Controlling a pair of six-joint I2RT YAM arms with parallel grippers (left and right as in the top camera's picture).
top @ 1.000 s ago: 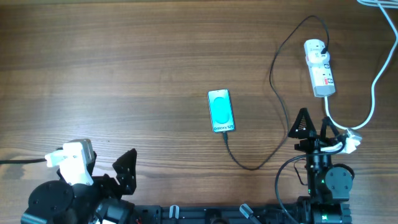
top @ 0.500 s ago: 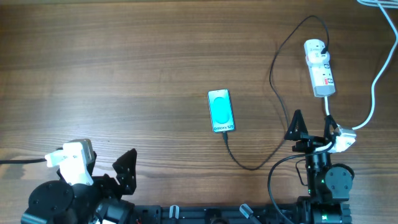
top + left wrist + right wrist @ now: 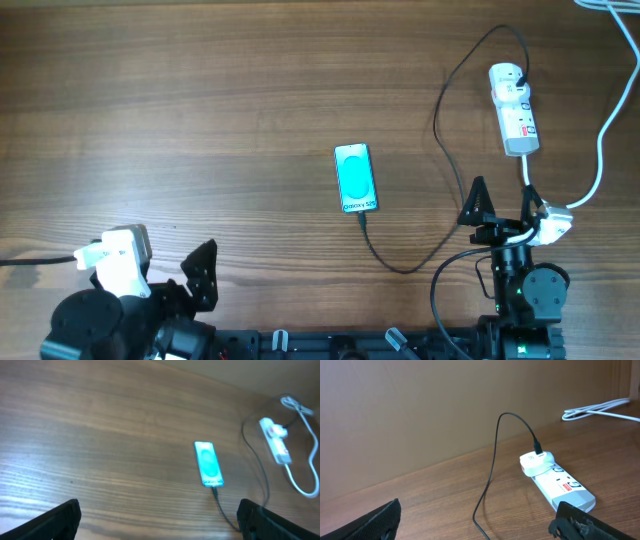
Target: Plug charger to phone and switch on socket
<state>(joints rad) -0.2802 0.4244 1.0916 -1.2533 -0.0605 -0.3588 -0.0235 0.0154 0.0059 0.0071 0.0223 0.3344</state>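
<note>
The phone (image 3: 356,178) lies flat mid-table with its cyan screen up; it also shows in the left wrist view (image 3: 208,463). The charger's thin black cable (image 3: 440,130) meets the phone's near short edge, curls right and runs up to a white plug on the socket (image 3: 513,108). The socket shows in the right wrist view (image 3: 560,485) with the cable (image 3: 492,470) rising from it. My right gripper (image 3: 503,208) is open and empty, just below the socket and right of the cable. My left gripper (image 3: 170,275) is open and empty at the near left, far from the phone.
The socket's thick white cord (image 3: 600,150) loops from its near end past my right gripper and runs off the far right corner; it shows in the right wrist view (image 3: 595,409). Bare wooden table (image 3: 200,120) lies left of the phone.
My right gripper shifted slightly left beside the cable about a second ago and has stayed still since. The phone, cable and socket have not moved; my left arm has just begun to move.
</note>
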